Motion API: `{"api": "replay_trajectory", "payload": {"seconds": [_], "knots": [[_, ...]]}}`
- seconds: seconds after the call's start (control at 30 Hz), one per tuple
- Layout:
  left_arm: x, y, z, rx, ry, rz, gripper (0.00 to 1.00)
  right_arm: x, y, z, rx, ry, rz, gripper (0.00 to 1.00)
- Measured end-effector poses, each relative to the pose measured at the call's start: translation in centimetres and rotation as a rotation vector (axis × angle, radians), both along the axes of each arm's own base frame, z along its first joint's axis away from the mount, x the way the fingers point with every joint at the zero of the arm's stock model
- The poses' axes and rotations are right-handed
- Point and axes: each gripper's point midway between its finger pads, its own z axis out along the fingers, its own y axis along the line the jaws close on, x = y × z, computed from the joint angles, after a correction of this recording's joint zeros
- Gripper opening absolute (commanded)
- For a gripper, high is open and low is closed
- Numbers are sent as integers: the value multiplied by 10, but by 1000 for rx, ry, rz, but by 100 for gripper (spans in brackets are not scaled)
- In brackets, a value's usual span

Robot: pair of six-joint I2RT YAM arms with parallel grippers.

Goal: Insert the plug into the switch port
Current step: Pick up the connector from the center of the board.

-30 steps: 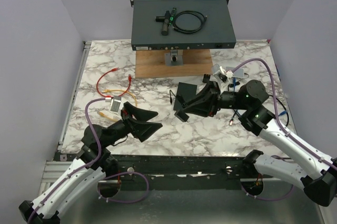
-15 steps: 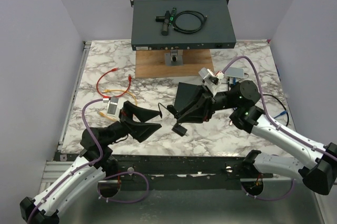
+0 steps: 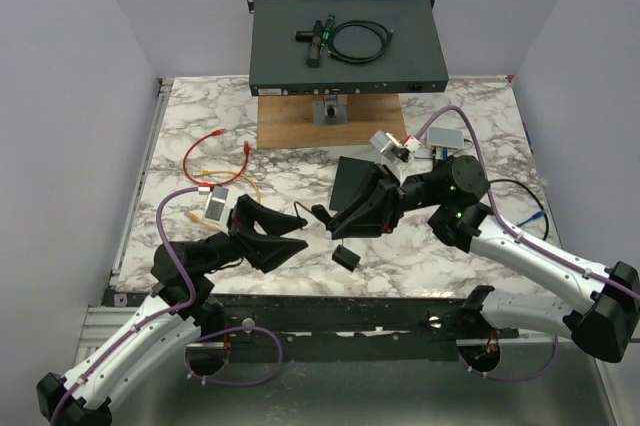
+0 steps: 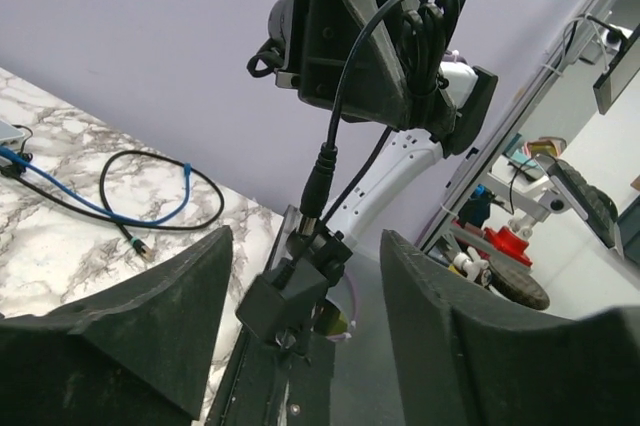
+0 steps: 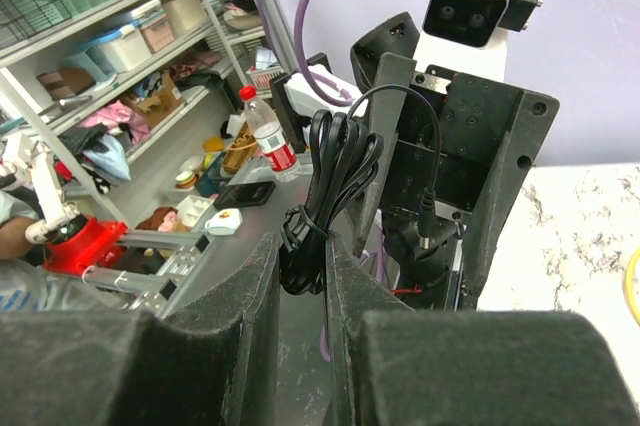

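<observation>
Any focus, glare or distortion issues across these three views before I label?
Top external: even diffuse light, sharp, only soft shadows on the marble table, no glare. Left wrist: own fingers dark and soft, the plug crisp, room at right bright. Right wrist: near fingers blurred and dark, cable bundle sharp, shelves behind tilted in frame.
</observation>
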Motion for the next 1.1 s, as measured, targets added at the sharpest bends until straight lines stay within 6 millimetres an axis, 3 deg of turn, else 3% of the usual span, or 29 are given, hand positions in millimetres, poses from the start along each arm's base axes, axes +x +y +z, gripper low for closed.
{"api": "replay_trajectory", "payload": {"seconds": [0.7, 0.93, 1.03, 1.1], "knots": [[-9, 0, 5, 8, -48, -34, 38, -5, 4, -1, 4, 11, 35, 1], [-13, 1, 12, -1, -73, -42, 21, -7, 5, -2, 1, 11, 43, 1], [-14, 1, 13, -2, -80, -48, 0, -7, 5, -2, 2, 12, 43, 1], [-15, 1, 13, 0, -84, -51, 0, -7, 5, -2, 2, 11, 43, 1]]}}
